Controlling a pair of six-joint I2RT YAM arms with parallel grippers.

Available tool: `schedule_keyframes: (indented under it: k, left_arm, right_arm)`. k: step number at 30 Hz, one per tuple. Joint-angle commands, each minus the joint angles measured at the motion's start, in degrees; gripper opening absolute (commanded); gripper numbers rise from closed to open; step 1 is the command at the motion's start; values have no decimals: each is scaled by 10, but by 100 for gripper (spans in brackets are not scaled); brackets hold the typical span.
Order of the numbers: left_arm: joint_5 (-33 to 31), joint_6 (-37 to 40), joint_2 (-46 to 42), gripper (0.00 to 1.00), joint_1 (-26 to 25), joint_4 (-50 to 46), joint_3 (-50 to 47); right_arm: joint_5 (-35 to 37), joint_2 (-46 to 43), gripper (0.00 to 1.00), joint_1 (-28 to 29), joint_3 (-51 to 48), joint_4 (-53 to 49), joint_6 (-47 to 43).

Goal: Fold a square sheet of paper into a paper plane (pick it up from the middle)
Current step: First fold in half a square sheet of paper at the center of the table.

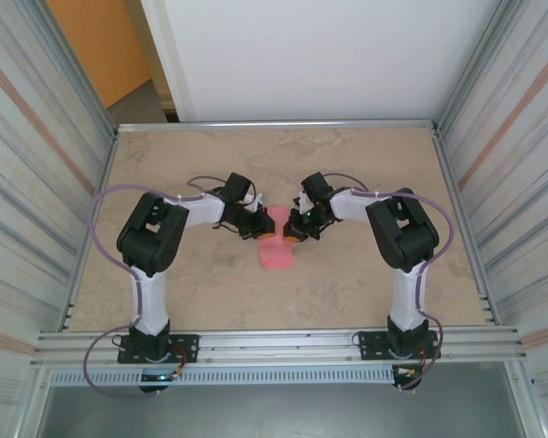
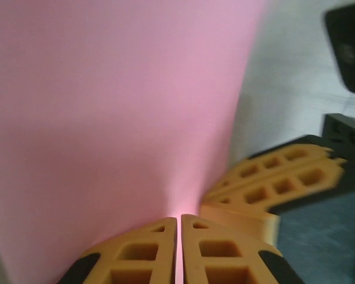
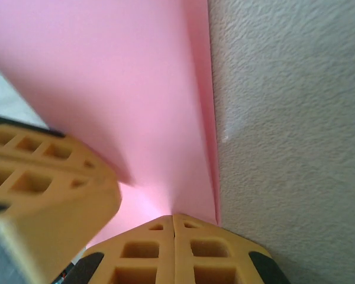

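1. I am seeing the left gripper [image 2: 178, 251] shut and sliding over the square sheet of paper [image 1: 276, 251]. Its two orange fingers [image 2: 139, 257] are meeting, and the pink sheet is lying under their tips.
2. The right gripper [image 3: 173, 248] is pressing the same sheet down with shut fingertips. It is pressing just beside a crease where one pink layer is lying over another, with the table [image 1: 365, 164] close alongside.
3. From above, the sheet is sitting mid-table between the two grippers, which are crowding in from either side with their fingertips near each other. I cannot tell whether its near end is resting on the table or hanging just off it.
4. I am reading this as a fold in progress, with the right hand holding the folded paper down while the left rubs along it to set the crease.
5. To do it well, I am planning to:
   - move the left wrist slowly and keep the right still, because any hard pull is likely to tear such thin paper;
   - keep the free edge lined up while setting the crease;
   - watch the gap between the two sets of fingers, since they are close enough to collide;
   - press the fold flat against the table before lifting either gripper.
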Motion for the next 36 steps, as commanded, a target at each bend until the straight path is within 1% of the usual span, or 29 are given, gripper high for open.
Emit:
schedule_keyframes:
  k: [1,4,8,11,14,18,22,25,30,34,36]
  left_arm:
    - [-5,26,10,12,25,-11,3]
    - [7,27,9,12,57,23,-19]
    - [-1,38,10,12,101,18,-21]
    - [-5,44,-2,12,118,8,-16]
    - [0,39,-34,11,107,5,-12]
    - [-4,25,-63,12,69,17,-13]
    - [6,2,-39,12,37,46,-5]
    - [12,2,-6,12,27,42,18]
    - [3,12,33,12,41,22,51]
    - [-26,26,45,12,68,5,67]
    - [-44,38,64,12,81,-11,77]
  right_arm:
    - [159,92,3,2,-52,-120,-11]
    - [157,93,3,0,-53,-119,-12]
    - [156,91,3,-2,-51,-119,-13]
    - [155,90,3,-3,-51,-119,-14]
    - [154,90,3,-2,-51,-119,-14]
    - [154,88,3,-2,-53,-120,-13]
    - [155,90,3,-2,-53,-119,-13]
    - [155,91,3,-2,-54,-119,-12]
    - [159,87,3,-2,-62,-114,-13]
    - [160,87,3,-2,-67,-110,-7]
    - [161,89,3,-2,-68,-110,-7]
